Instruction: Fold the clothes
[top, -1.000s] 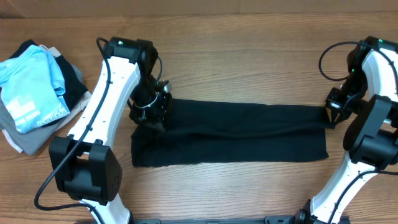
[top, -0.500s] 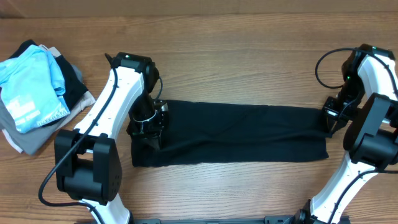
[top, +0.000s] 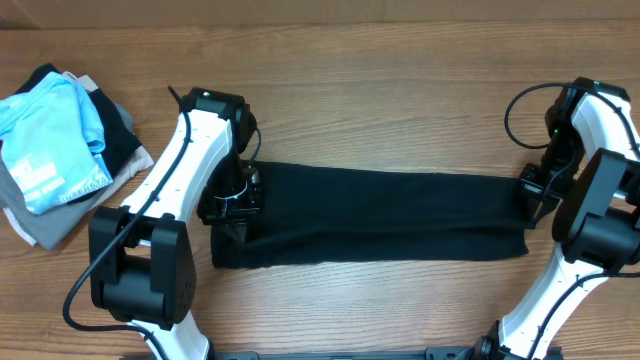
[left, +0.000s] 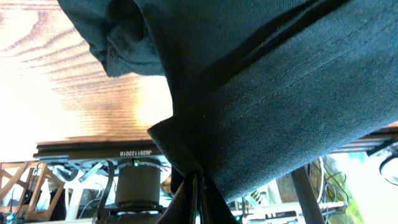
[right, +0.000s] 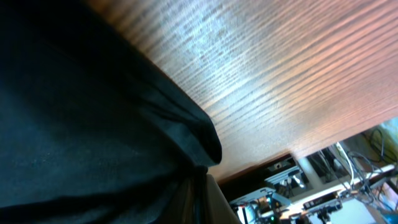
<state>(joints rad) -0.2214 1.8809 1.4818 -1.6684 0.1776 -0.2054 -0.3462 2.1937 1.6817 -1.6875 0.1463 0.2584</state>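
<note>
The clothes, a black T-shirt (top: 380, 215), lie folded into a long band across the middle of the wooden table. My left gripper (top: 236, 205) is at the band's left end, shut on a pinch of the black fabric (left: 261, 106), which hangs from the closed jaws in the left wrist view. At the band's right end my right gripper (top: 527, 197) is shut on the cloth too. The right wrist view shows the dark fabric (right: 93, 124) bunched into its closed jaws. The shirt's label is hidden.
A pile of other garments sits at the table's left edge, a light blue one (top: 50, 140) on top of grey and beige ones (top: 45, 225). Bare wooden table (top: 380, 90) lies behind and in front of the band.
Both grippers have moved toward the near edge, carrying the held cloth with them. The left gripper shifted slightly left as well. The grips stayed shut.
</note>
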